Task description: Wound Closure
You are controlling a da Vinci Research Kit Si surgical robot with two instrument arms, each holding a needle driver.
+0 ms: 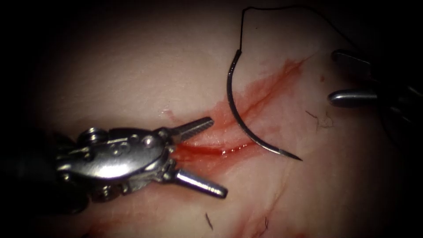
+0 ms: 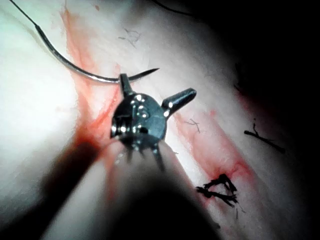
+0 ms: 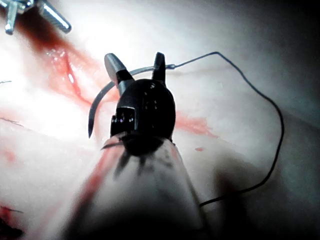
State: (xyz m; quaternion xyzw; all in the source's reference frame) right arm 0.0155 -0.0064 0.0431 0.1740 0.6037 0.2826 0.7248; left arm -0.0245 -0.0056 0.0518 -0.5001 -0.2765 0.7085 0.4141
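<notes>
The curved needle point(image 1: 240, 119) lies loose on the tissue point(image 1: 132, 66), across the red cut point(image 1: 207, 150), with its point point(image 1: 299, 158) toward the right of the cut. Neither tool holds it. Black thread point(image 1: 241, 26) runs up from its blunt end and off to the right. My left tool point(image 1: 216, 158) sits at the cut's lower left end with jaws wide open, holding nothing. My right tool point(image 1: 335, 77) is at the right edge, apart from the needle, jaws open and holding nothing. The needle point(image 2: 75, 70) lies just beyond the left tool point(image 2: 157, 85). The needle point(image 3: 97, 100) curves behind the right tool point(image 3: 136, 57).
Red fluid point(image 1: 194, 152) pools in the cut beside the left tool's wrist. Short cut thread ends point(image 1: 208, 220) lie on the tissue near the front, and a dark knotted stitch point(image 2: 218, 189) sits on a red line. The thread point(image 3: 272, 115) loops wide over the tissue.
</notes>
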